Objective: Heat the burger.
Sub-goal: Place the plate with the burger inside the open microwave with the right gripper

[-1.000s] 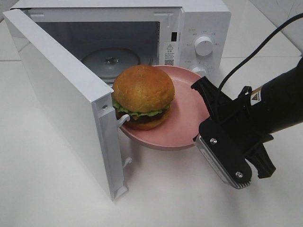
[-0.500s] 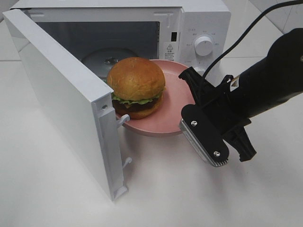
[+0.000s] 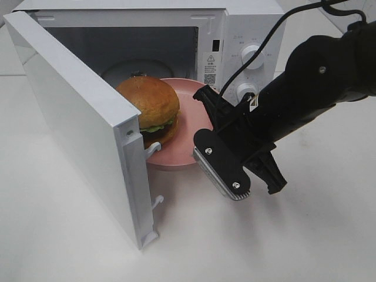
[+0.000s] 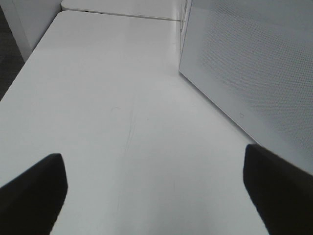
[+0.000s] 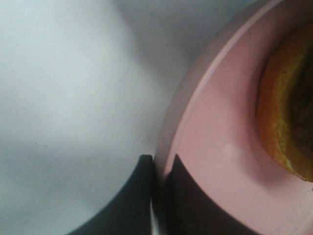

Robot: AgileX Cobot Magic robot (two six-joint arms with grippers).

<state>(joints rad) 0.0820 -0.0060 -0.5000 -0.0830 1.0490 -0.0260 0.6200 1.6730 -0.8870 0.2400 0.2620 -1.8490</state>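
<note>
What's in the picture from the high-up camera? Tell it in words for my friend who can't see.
The right gripper pinches the rim of a pink plate carrying a burger, at the mouth of a white microwave. Its door stands open on the left.

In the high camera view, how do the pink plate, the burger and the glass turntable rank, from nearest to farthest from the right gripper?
1. Pink plate: its rim is pinched in the right gripper.
2. Burger: on the plate, left of the gripper.
3. Glass turntable: inside the microwave, behind the burger.
</note>
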